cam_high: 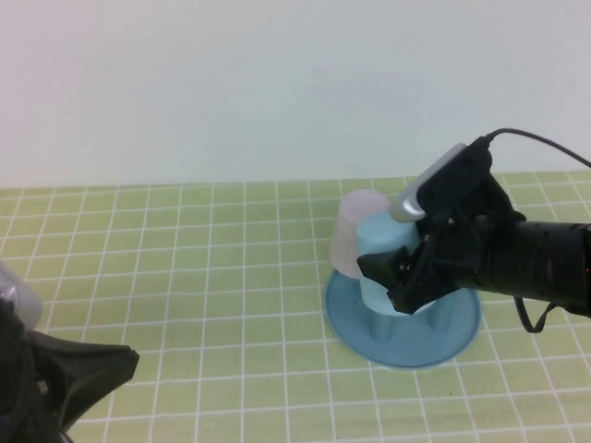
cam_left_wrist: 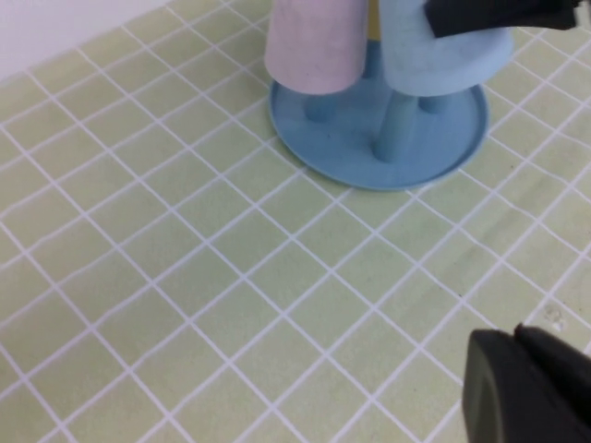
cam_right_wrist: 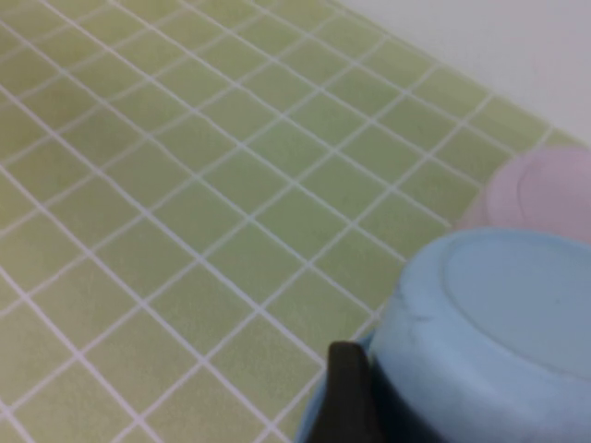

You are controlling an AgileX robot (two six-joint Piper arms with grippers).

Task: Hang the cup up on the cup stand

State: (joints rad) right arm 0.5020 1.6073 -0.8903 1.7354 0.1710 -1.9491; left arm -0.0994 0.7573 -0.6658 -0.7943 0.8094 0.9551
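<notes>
The light-blue cup (cam_high: 380,242) is upside down over a peg of the round blue cup stand (cam_high: 406,349), right of the table's middle. My right gripper (cam_high: 399,279) is shut on the cup's side from the right. In the right wrist view one dark finger (cam_right_wrist: 346,392) lies against the cup (cam_right_wrist: 499,341). In the left wrist view the cup (cam_left_wrist: 443,55) stands over the stand (cam_left_wrist: 351,157), with a blue peg stem showing below it. My left gripper (cam_high: 111,362) is shut and empty at the near left, high over the table; it also shows in the left wrist view (cam_left_wrist: 522,374).
A pale pink cup (cam_high: 355,231) hangs upside down on a neighbouring peg, touching or almost touching the blue cup's left side. The green tiled table (cam_high: 185,277) runs back to a white wall.
</notes>
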